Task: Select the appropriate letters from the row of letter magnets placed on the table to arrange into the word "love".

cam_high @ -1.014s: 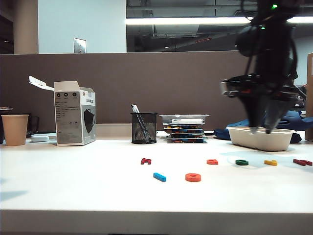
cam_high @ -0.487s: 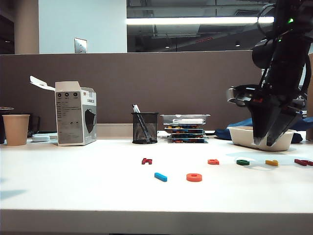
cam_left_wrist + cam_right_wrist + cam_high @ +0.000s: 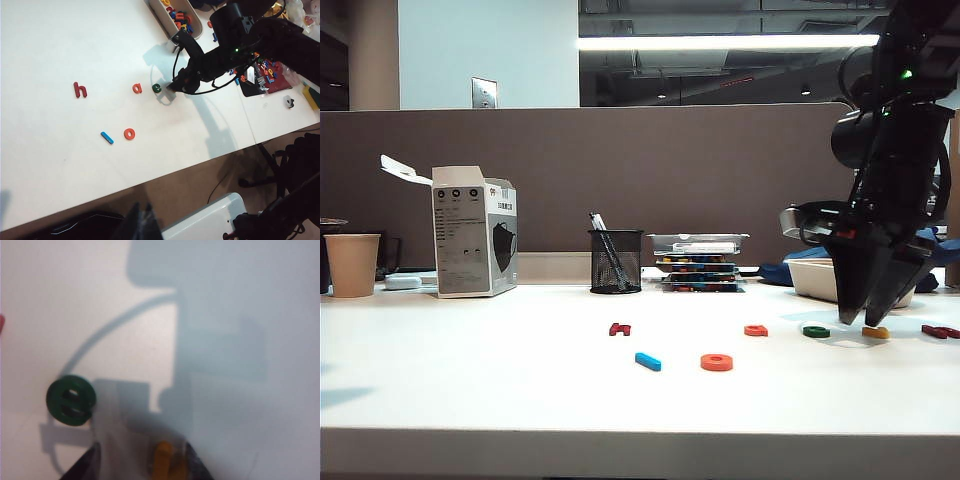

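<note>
From my left wrist feed I read the letter magnets as shapes on the tabletop (image 3: 60,45): a dark red "h" (image 3: 80,90), an orange-red "a" (image 3: 137,88), a green "e" (image 3: 156,88), a blue "l" (image 3: 107,138) and an orange "o" (image 3: 129,133). The print on the white box (image 3: 472,232) is too small for me to read.

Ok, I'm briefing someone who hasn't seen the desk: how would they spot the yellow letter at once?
On the white table, follow the back row of letter magnets toward the white tray. The open right gripper hangs over the yellow letter, a finger on either side. It is the row's only yellow piece, between the green e and a dark red letter.
</note>
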`<action>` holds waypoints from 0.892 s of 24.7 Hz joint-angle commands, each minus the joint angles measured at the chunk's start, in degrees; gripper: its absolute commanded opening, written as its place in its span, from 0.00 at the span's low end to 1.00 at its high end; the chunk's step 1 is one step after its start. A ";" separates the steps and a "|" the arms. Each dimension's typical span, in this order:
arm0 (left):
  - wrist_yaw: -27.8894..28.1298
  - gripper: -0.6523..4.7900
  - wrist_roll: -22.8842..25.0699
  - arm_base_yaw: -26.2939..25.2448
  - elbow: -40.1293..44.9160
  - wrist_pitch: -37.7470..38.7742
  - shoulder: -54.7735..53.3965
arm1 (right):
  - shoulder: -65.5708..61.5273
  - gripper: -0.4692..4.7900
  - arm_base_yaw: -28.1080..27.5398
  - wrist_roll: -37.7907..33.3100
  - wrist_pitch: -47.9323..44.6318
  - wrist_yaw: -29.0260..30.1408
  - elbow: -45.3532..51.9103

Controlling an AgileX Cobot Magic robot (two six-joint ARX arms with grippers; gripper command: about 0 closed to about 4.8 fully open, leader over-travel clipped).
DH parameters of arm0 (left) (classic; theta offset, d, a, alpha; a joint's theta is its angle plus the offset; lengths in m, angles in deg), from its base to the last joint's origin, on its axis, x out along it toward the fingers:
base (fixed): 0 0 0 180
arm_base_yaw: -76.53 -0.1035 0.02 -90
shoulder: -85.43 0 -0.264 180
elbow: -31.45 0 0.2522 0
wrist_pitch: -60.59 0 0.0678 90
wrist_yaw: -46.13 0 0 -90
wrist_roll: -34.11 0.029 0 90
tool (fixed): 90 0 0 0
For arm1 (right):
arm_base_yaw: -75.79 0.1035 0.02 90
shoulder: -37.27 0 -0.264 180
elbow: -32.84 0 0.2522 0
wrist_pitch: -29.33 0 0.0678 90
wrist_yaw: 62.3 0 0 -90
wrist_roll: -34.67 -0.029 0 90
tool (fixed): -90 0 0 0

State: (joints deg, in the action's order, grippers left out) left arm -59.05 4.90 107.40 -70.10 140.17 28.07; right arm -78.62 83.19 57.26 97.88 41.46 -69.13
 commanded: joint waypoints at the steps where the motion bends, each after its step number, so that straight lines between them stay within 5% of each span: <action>1: 0.15 0.11 0.28 -0.02 -0.22 -0.26 0.15 | 0.35 0.48 0.11 0.26 -0.61 0.50 0.42; 22: 0.13 0.11 0.28 -0.02 -0.22 -0.26 0.15 | 0.13 0.46 0.04 1.53 -0.04 -2.99 2.47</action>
State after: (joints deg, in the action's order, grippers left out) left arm -59.03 4.90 107.40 -70.12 140.15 28.07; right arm -78.14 83.19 57.64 96.48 40.48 -67.07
